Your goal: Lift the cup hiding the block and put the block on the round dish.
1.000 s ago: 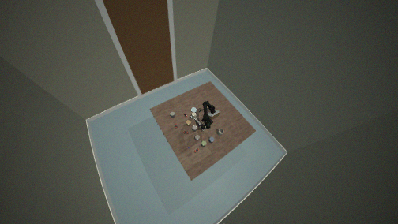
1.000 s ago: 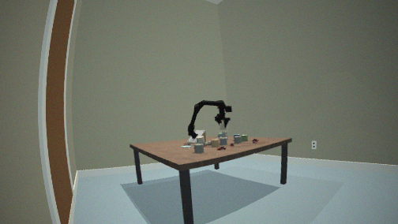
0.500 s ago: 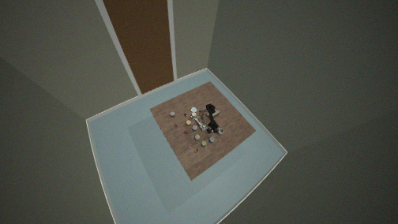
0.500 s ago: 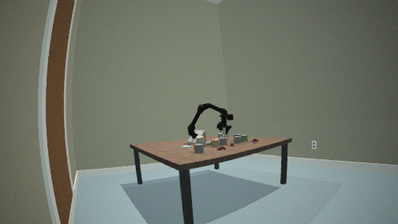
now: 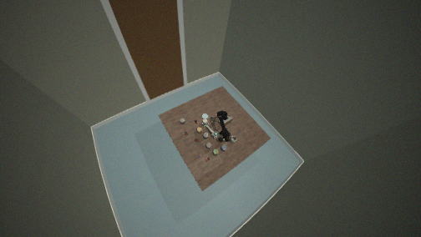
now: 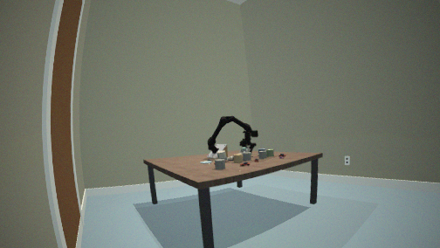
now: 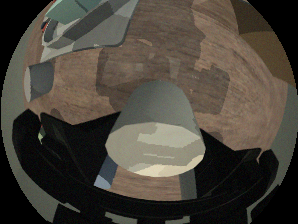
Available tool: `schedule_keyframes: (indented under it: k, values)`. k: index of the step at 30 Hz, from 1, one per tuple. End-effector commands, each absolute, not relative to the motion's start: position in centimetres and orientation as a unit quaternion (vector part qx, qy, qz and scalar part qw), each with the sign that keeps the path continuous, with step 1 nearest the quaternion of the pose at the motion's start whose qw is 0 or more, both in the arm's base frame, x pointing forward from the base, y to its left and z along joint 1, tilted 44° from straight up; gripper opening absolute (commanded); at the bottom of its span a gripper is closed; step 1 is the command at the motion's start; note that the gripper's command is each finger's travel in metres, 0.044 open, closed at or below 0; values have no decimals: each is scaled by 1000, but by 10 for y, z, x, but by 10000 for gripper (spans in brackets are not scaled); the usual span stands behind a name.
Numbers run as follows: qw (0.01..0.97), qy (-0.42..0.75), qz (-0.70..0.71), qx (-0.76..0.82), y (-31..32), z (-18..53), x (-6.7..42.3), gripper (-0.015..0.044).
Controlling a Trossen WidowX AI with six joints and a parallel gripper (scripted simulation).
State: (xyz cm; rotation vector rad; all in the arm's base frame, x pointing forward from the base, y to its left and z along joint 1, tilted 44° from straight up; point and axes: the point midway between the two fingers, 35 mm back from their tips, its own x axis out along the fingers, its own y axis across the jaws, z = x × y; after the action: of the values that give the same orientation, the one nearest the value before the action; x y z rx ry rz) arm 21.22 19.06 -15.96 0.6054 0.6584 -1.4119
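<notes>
My gripper (image 7: 157, 121) (image 5: 229, 137) (image 6: 247, 145) is shut on a pale grey cup (image 7: 156, 129) (image 5: 234, 138). The cup hangs mouth down above the wooden table top (image 7: 200, 50). In the top view it is to the right of the pale balance beam (image 5: 210, 129) and away from the round light dish (image 5: 205, 116) (image 6: 206, 161) at the back. I cannot make out the block or the second balance cup at this size. The wrist view shows wood and something blue-grey under the held cup.
Several small cups and pots (image 5: 182, 121) (image 5: 208, 145) (image 5: 224, 147) (image 6: 219, 164) (image 6: 262, 154) and tiny red bits (image 5: 206, 158) lie scattered over the table (image 5: 225, 167) (image 6: 192, 172). Grey-green shapes (image 7: 87, 10) fill the upper left of the wrist view.
</notes>
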Motion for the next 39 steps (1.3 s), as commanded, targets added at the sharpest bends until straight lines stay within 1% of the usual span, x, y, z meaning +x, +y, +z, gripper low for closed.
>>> schedule_keyframes:
  k: [1,11,26,28,31,36,39]
  values:
    - [674,295,-619,275,194,-159,214,0]
    - [674,294,-619,275,183,-171,215,0]
    - [672,294,-621,275,185,-168,215,394]
    - [673,294,-621,275,194,-160,215,440]
    - [674,295,-619,275,220,-131,212,440]
    - [674,295,-619,275,222,-128,212,440]
    - [674,295,-619,276,219,-109,226,361]
